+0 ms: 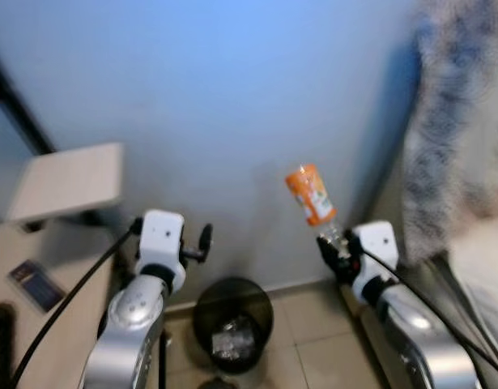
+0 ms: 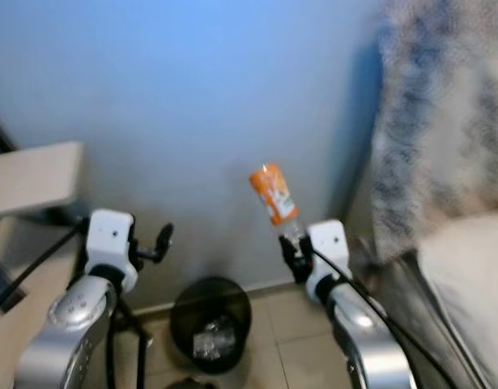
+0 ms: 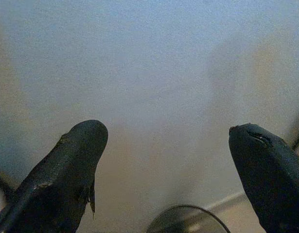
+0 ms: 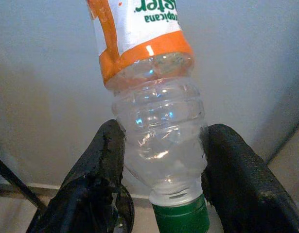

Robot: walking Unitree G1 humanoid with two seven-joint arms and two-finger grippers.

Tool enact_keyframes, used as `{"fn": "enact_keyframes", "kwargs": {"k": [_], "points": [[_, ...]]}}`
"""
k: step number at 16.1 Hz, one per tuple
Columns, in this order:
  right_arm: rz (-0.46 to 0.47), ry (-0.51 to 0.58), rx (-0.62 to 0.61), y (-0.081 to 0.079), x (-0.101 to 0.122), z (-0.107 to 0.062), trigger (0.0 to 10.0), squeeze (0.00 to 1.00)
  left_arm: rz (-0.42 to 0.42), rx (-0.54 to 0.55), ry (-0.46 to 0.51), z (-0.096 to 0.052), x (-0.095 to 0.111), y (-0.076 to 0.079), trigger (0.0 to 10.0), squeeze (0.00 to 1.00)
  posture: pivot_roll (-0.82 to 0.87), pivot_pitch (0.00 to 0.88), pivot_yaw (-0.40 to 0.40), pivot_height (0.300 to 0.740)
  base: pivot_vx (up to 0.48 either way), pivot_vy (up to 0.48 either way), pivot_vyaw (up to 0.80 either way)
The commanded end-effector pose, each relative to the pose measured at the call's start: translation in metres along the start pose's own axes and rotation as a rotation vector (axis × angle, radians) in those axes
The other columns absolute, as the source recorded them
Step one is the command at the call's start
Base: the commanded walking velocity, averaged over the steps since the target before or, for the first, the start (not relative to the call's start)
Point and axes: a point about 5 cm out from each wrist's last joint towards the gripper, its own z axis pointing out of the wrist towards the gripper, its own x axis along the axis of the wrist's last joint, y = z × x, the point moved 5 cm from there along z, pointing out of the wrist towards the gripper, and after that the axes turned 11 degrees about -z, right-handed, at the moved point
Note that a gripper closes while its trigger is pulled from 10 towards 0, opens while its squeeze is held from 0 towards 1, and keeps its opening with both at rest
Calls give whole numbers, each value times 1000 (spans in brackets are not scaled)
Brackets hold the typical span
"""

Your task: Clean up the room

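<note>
My right gripper [image 1: 336,247] is shut on an empty clear plastic bottle [image 1: 312,197] with an orange and white label, held neck-down and tilted, up in front of the blue wall. In the right wrist view both fingers [image 4: 98,170] squeeze the bottle [image 4: 154,131] just above its green cap [image 4: 182,217]. A round black waste bin [image 1: 232,322] with crumpled wrappers inside stands on the tiled floor against the wall, below and left of the bottle. My left gripper [image 1: 203,241] is raised above the bin's left side, open and holding nothing; its fingers [image 3: 71,165] stand wide apart.
A small pale shelf juts out at the left, with a wooden surface and a small dark card [image 1: 36,284] below it. A patterned blanket [image 1: 455,121] and bed edge [image 2: 467,267] fill the right. Black cables trail from both arms.
</note>
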Motion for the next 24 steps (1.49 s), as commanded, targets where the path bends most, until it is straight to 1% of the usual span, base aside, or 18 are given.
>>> {"fn": "enact_keyframes", "kwargs": {"k": [1,6,10,12,13,16,17,19,21,22,24], "points": [[-2,9,17,-3,4,2,10000,0,5,35,6,-2,1,-8,10000,0,34,0,5,740,0,-480,800],[-19,-7,71,-13,2,6,10000,0,21,39,5,-7,1,-8,10000,0,49,0,-4,740,0,-467,800],[-31,-11,80,-14,1,9,10000,0,27,48,4,-9,1,-11,10000,0,56,0,-9,740,0,-411,800],[-39,-18,80,-12,0,12,10000,0,9,51,23,-10,4,-13,10000,0,62,0,-15,740,0,0,800],[-41,-23,78,-12,-1,13,10000,0,37,57,41,-10,6,-14,10000,0,64,0,-17,740,0,0,800],[-43,-34,77,-12,-4,13,10000,0,9,81,50,-12,8,-18,10000,0,70,0,-24,740,0,0,800],[-43,-37,77,-12,-5,14,10000,0,19,83,53,-12,9,-18,10000,0,72,0,-27,740,0,0,800],[-4,-37,80,-14,-6,15,10000,0,26,88,53,-13,8,-21,10000,0,74,0,-27,740,0,0,0],[-10,-44,82,-15,-8,16,10000,0,23,79,52,-14,8,-21,10000,0,79,0,-27,740,0,0,0],[-21,-45,82,-16,-8,16,10000,0,15,72,51,-15,9,-20,10000,0,83,0,-26,740,262,0,0],[-13,-46,73,-15,-8,17,10000,0,14,63,51,-14,9,-19,10000,0,83,0,-28,740,321,0,0]]}}
